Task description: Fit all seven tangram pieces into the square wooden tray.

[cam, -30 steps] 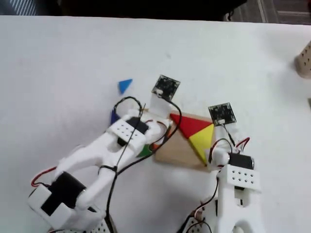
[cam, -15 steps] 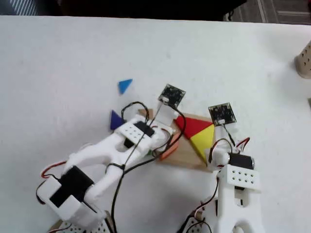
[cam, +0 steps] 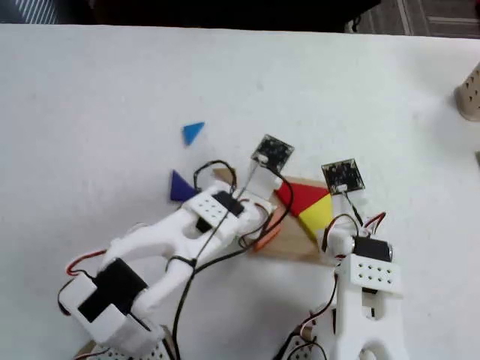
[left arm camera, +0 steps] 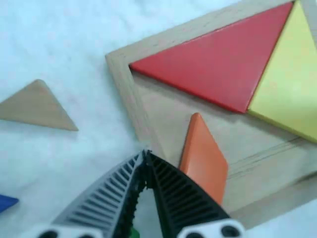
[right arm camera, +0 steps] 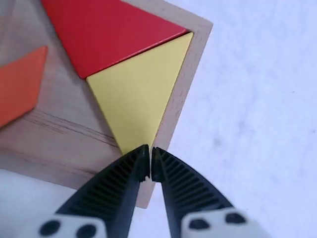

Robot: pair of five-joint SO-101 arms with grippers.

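On table, high view: square wooden tray [cam: 291, 244] holds red triangle [cam: 294, 195], yellow triangle [cam: 318, 212], orange piece [cam: 266, 232]; blue triangles [cam: 193, 132] outside | left wrist: left gripper [left arm camera: 146, 154] closed, empty, at tray rim | right wrist: right gripper [right arm camera: 149, 149] closed, empty, over yellow tip.

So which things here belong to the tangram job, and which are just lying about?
Job: wooden tray, red triangle, yellow triangle, orange piece, tan triangle, light blue triangle, dark blue triangle.
Lying about: perforated wooden object at the high view's edge.

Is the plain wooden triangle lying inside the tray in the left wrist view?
No, the wooden triangle lies flat on the white table, apart from the tray and outside its rim.
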